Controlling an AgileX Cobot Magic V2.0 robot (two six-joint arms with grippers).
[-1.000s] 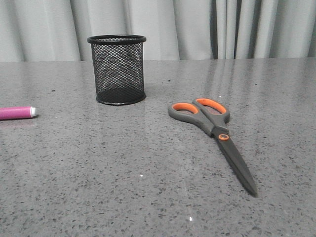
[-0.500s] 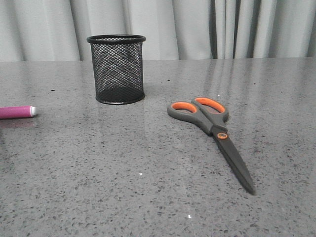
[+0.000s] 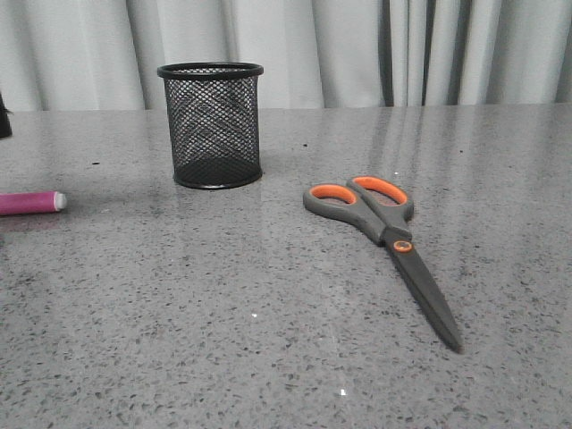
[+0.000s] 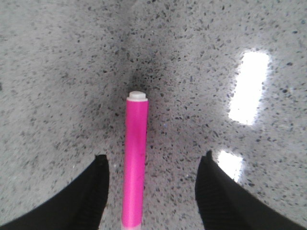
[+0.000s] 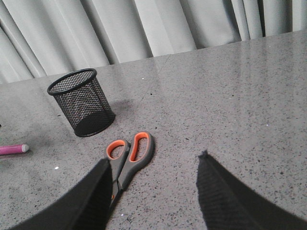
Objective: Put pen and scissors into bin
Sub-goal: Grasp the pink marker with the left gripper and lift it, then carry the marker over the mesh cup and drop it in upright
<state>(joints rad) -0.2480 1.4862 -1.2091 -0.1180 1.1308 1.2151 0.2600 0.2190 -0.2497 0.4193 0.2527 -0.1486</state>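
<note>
The magenta pen [image 3: 29,203] lies flat at the table's left edge, white end toward the middle. In the left wrist view the pen [image 4: 135,160] lies between the fingers of my open left gripper [image 4: 152,163], which hovers above it, nearer the left finger. The scissors [image 3: 386,233] lie shut on the table right of centre, handles toward the bin. The black mesh bin [image 3: 213,124] stands upright at the back left. My right gripper [image 5: 153,165] is open and empty above the table; the scissors [image 5: 128,157] lie partly behind its left finger.
The grey speckled table [image 3: 223,313] runs to a grey curtain [image 3: 357,49] at the back. A small dark part [image 3: 4,116] shows at the far left edge of the front view. Bright light reflections [image 4: 249,86] lie on the table beside the pen.
The dark part has come into the front view at the far left edge. The pen, scissors and bin have stayed in place.
</note>
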